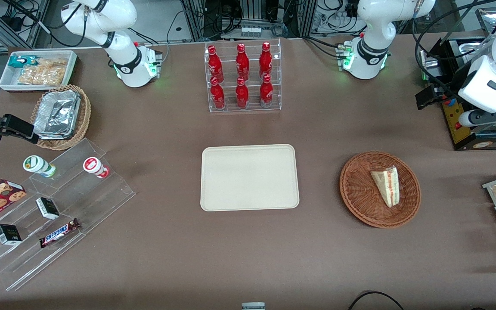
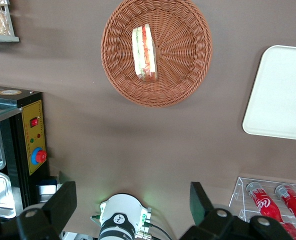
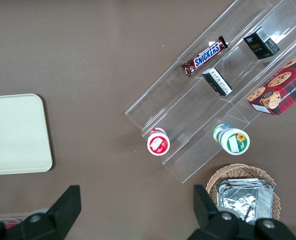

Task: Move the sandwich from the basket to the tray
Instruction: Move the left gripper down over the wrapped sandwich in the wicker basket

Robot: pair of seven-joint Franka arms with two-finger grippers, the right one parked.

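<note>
Sandwich (image 1: 387, 185) lay on its side in the basket (image 1: 360, 196), looking light, soft and easily crushed, best pinched gently across its flat bread faces, while the gripper (image 2: 132, 200) hung high above the table, jaws spread wide and empty.

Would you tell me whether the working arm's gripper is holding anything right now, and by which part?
Nothing: the gripper is open and high above the table, and the sandwich lies in the basket.

"SNICKERS" on chocolate bar (image 3: 205, 56); "Coca-Cola" script on red bottles (image 2: 262, 202)
</note>
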